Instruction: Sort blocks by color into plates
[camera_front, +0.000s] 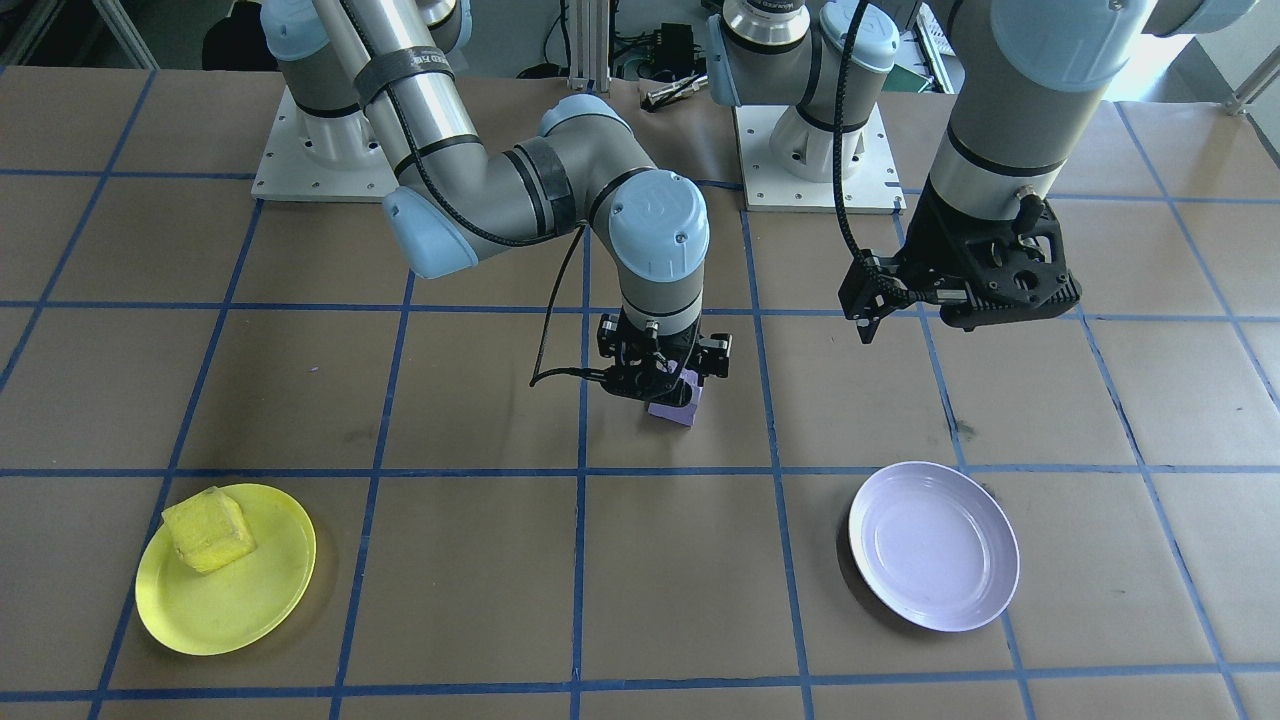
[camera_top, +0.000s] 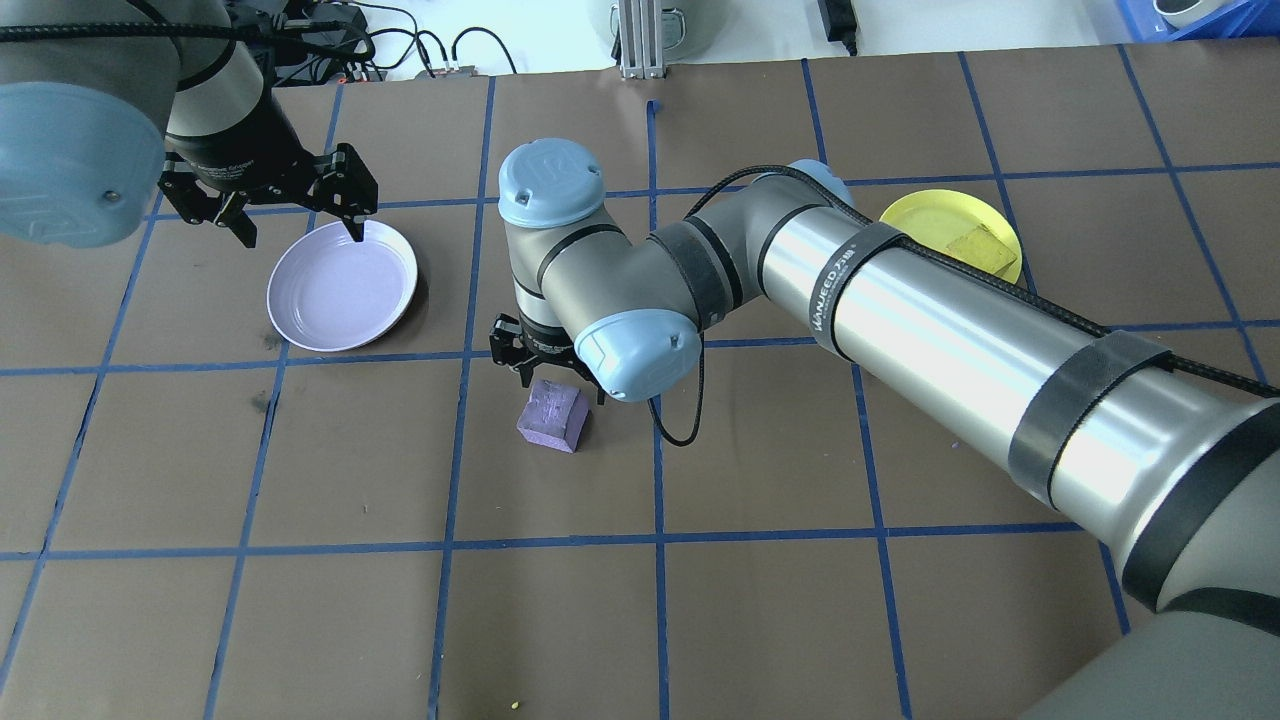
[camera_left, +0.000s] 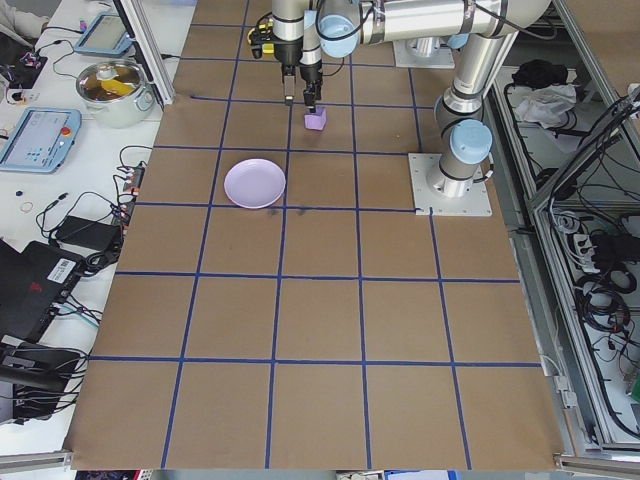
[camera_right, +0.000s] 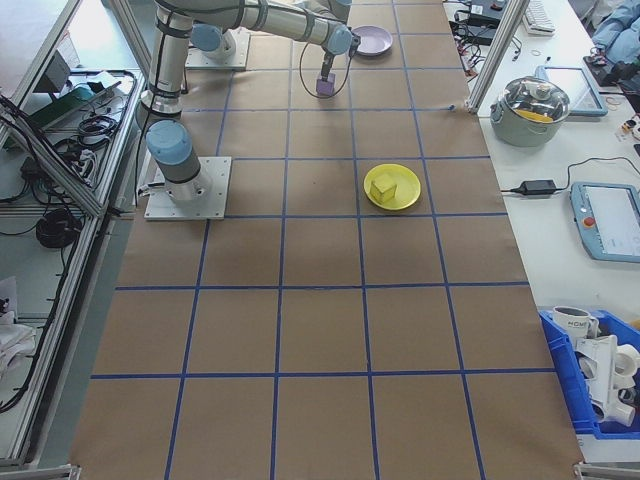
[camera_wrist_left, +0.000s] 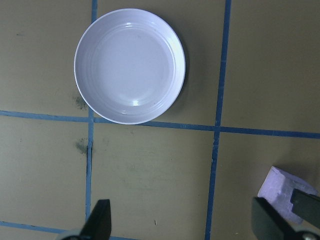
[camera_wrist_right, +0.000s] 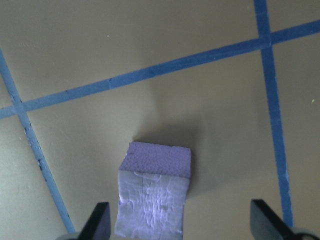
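Overhead exterior: right arm's strap (camera_top: 850, 262) reads "WANJEED".

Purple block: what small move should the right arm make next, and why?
Probably lower the right tool straight down over the purple block and shut it. The fingers stand open either side of the block, which sits on the table outside the empty lavender plate. The yellow block is already on its plate.
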